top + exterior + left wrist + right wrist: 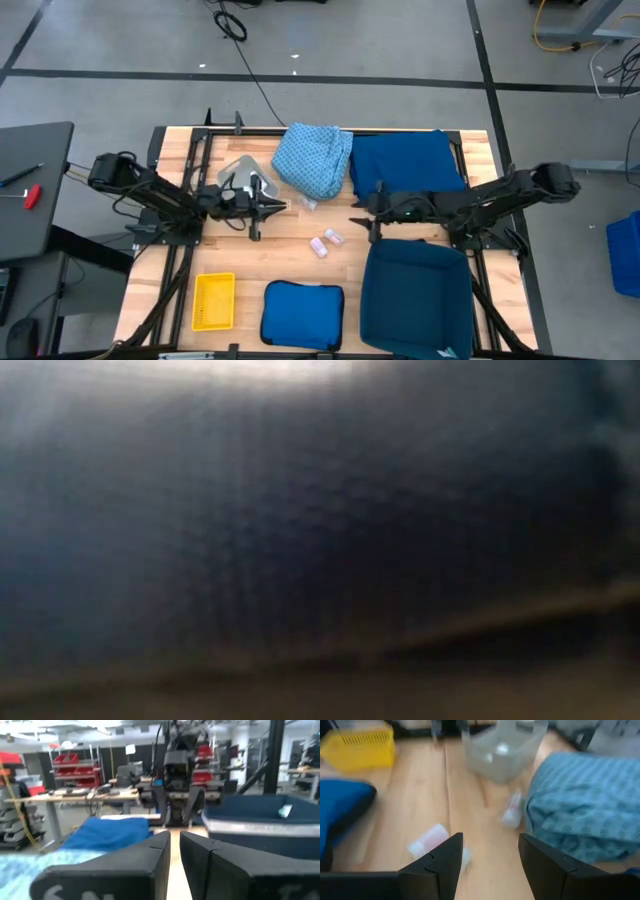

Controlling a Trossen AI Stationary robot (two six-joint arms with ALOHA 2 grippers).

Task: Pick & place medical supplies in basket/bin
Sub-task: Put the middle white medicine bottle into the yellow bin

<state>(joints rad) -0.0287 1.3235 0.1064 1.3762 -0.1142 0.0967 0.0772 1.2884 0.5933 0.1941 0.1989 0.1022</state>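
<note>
Two pale packets lie on the wooden table, and a third packet rests by the light blue patterned cloth. Beside that cloth lies the dark blue cloth. My right gripper hangs open above the table, pointing at the packets; a pale pink packet lies just beyond one fingertip. My left gripper hovers next to the grey tray. Only a thin slit shows between its fingers, with nothing in it. The tray holds something white.
The yellow mesh basket, a flat blue pad and the large dark blue bin line the near edge. The bin's wall rises close by my right gripper. A blurred dark blue surface fills the low view.
</note>
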